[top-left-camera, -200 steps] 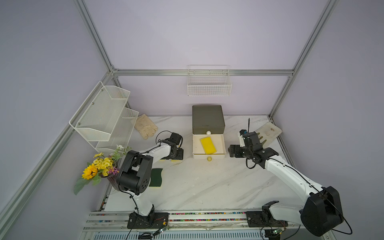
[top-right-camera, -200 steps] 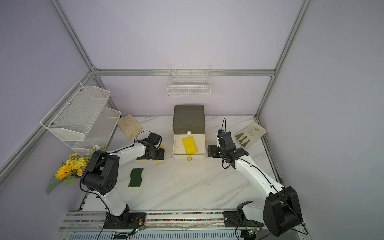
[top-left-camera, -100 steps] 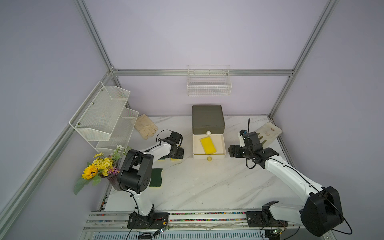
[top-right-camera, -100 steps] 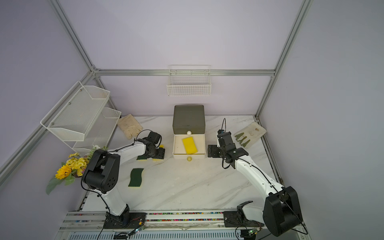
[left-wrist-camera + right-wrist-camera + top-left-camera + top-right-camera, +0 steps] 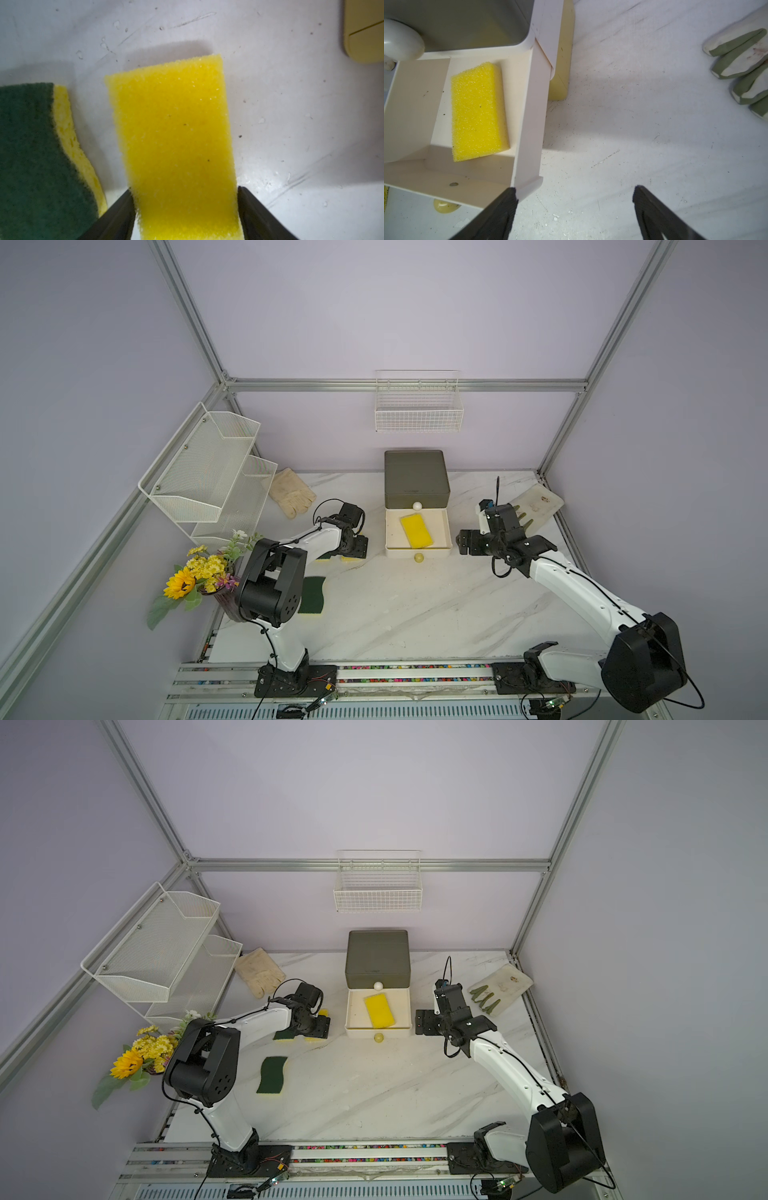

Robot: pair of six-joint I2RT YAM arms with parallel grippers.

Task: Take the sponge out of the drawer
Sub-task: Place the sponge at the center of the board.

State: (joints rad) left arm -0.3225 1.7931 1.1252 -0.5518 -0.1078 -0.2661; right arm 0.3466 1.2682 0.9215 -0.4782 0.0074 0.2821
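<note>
A yellow sponge (image 5: 416,531) (image 5: 379,1010) (image 5: 478,112) lies flat in the open white drawer (image 5: 447,531) (image 5: 533,124), pulled out of the dark grey cabinet (image 5: 416,479). My right gripper (image 5: 463,545) (image 5: 575,191) hangs open over bare table, just off the drawer's right front corner. Left of the drawer, my left gripper (image 5: 353,553) (image 5: 185,189) is low on the table. Its open fingers straddle a second yellow sponge (image 5: 172,128) that rests there. A green-backed sponge (image 5: 27,145) lies right beside it.
Another green-backed sponge (image 5: 311,595) lies nearer the front left. A flower vase (image 5: 199,576) and a wire shelf (image 5: 208,477) stand at the left. Gloves lie at the back left (image 5: 291,493) and back right (image 5: 536,506). A wire basket (image 5: 417,412) hangs on the back wall.
The left jaws have widened a little around the yellow sponge on the table. The right arm has not moved.
</note>
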